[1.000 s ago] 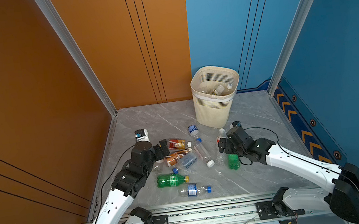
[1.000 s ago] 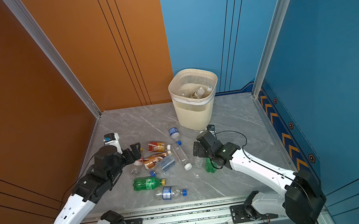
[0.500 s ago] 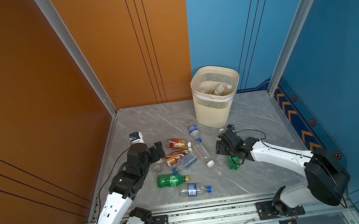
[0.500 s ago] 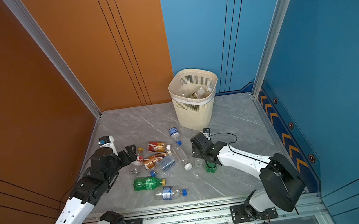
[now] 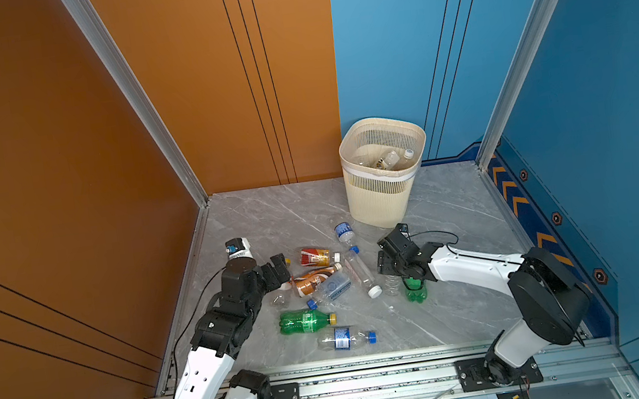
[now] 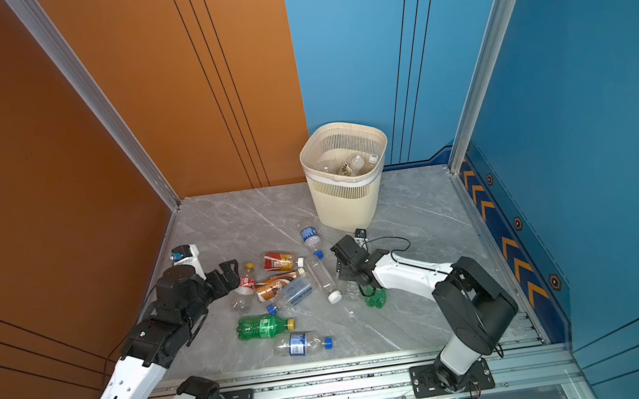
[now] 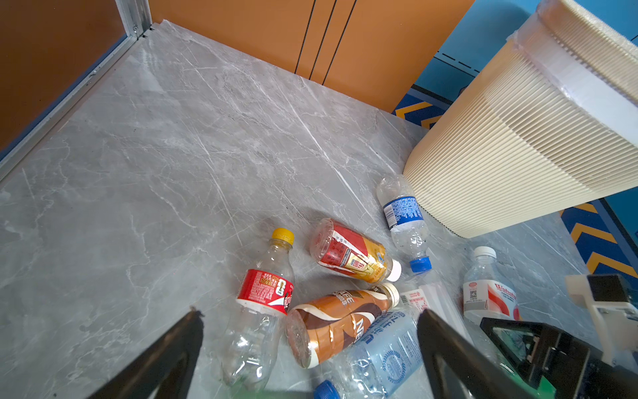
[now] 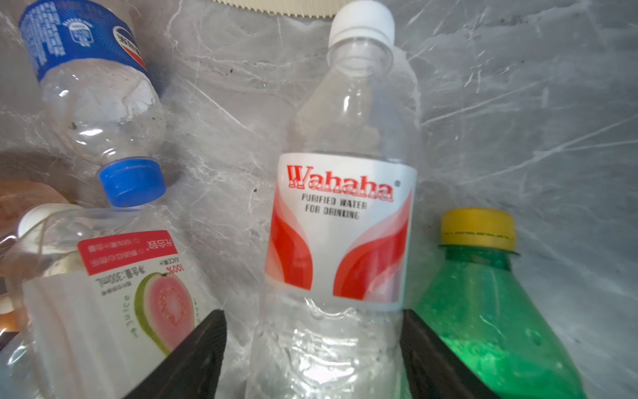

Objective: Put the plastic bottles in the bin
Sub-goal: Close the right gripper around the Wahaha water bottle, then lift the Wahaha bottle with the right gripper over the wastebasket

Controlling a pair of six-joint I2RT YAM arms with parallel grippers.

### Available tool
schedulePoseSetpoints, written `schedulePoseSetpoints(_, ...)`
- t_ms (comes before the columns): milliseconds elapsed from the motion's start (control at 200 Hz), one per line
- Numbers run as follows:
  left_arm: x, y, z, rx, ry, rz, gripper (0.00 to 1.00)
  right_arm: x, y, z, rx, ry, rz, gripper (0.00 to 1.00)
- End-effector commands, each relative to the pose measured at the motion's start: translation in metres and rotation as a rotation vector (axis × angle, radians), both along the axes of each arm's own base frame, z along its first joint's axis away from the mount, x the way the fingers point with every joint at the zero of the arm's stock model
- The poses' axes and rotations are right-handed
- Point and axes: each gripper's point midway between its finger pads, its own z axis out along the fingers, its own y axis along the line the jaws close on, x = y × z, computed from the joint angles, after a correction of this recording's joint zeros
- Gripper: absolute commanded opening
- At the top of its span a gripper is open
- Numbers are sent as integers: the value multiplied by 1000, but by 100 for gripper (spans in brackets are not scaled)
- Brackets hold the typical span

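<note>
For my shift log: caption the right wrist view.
Right gripper straddles clear plastic white-capped Wahaha water bottle beside green yellow-capped bottle.

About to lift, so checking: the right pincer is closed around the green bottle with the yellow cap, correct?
No. The right pincer is still open around the Wahaha water bottle; the green bottle with the yellow cap sits beside it, outside the jaws, as the right wrist view shows.

the right gripper (image 8: pixel 312 331) was lowered, its jaws narrowed around the wahaha bottle (image 8: pixel 340 221); the left gripper (image 5: pixel 282 271) was shifted leftward.
</note>
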Motion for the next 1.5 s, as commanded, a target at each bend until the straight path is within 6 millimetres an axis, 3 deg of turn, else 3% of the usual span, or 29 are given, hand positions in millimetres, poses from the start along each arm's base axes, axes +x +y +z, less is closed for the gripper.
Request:
schedulePoseSetpoints(0, -6, 1, -6, -11, 23, -6, 98, 14, 6, 3, 0, -28, -13, 78)
schedulePoseSetpoints(265, -8, 4, -7, -18, 24, 3, 98, 22, 9, -3, -39, -25, 10, 65)
schedulePoseSetpoints(396, -8, 5, -8, -21, 27, 6, 98, 23, 10, 6, -82, -48, 39, 58)
schedulePoseSetpoints(601, -8, 7, -10, -34, 30, 17, 98, 22, 9, 40, -53, -116, 50, 53)
schedulePoseSetpoints(881, -8, 7, -19, -60, 46, 30, 98, 11, -4, 108, 16, -243, 47, 52)
schedulePoseSetpoints(1242, -6, 11, -36, -80, 91, 65, 98, -30, -73, 152, 81, -337, -42, 52)
schedulePoseSetpoints(1377, -6, 13, -38, -87, 95, 77, 97, -27, -99, 182, 101, -397, -81, 52)
schedulePoseSetpoints(1492, -9, 15, -39, -96, 98, 83, 98, -19, -109, 215, 100, -458, -78, 52)
